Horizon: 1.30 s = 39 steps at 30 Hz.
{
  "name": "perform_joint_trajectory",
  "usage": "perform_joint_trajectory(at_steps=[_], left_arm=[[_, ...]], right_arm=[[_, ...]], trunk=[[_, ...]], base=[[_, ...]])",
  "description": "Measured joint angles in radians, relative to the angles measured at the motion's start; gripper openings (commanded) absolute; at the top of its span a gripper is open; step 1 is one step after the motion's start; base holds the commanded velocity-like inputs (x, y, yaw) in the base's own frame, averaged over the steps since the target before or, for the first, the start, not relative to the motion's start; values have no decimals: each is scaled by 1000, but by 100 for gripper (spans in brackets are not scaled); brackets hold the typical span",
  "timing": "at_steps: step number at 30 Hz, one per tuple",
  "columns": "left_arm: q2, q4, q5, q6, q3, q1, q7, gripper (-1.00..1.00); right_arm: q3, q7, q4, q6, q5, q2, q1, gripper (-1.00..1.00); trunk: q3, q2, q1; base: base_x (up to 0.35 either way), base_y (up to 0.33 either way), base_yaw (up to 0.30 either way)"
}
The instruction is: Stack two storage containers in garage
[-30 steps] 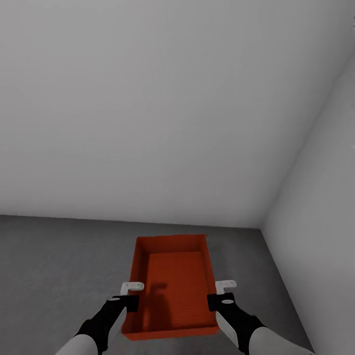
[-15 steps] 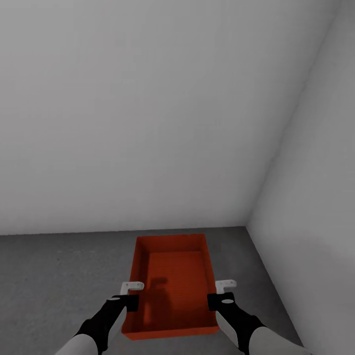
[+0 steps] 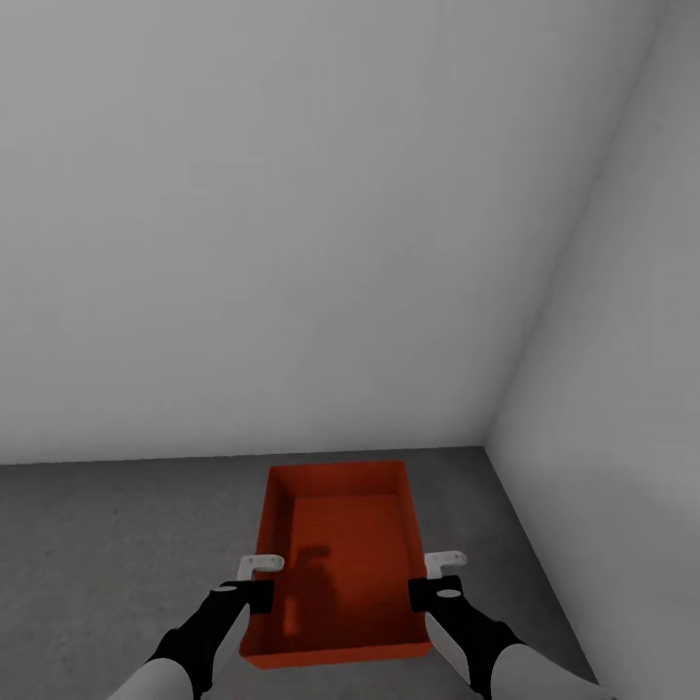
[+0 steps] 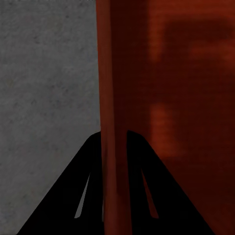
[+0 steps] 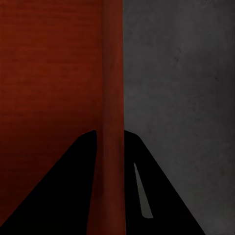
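Container: storage container (image 3: 340,564), orange-red and lidless, carried between both arms in the head view, with nothing visible inside it.
Long axis: running away from the robot toward the back wall (image 3: 292,243).
Left end effector (image 3: 261,579): closed narrow over the container's left long wall; in the left wrist view (image 4: 115,186) one finger lies inside that wall and one outside.
Right end effector (image 3: 439,576): clamped the same way on the right long wall; in the right wrist view (image 5: 111,186) the rim runs straight between the two fingers.
Which arm is nearer: neither; the grips sit level with each other, toward the near end of the bin.
Place: grey speckled concrete floor (image 3: 107,554) beneath the bin, so this looks like the garage.
Height: the wrist views show concrete beyond the wall, but I cannot tell whether the bottom rests on it or hangs just above.
Coming move, as I judge it: straight down, both arms together, keeping the bin level.
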Motion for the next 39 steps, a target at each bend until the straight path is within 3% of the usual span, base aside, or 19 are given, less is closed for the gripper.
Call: perform_joint_trajectory(at_steps=[39], left_arm=[[0, 1, 9, 0, -8, 0, 9, -100]], right_arm=[[3, 2, 0, 0, -3, -1, 0, -100]], trunk=[[0, 0, 0]], base=[[0, 0, 0]])
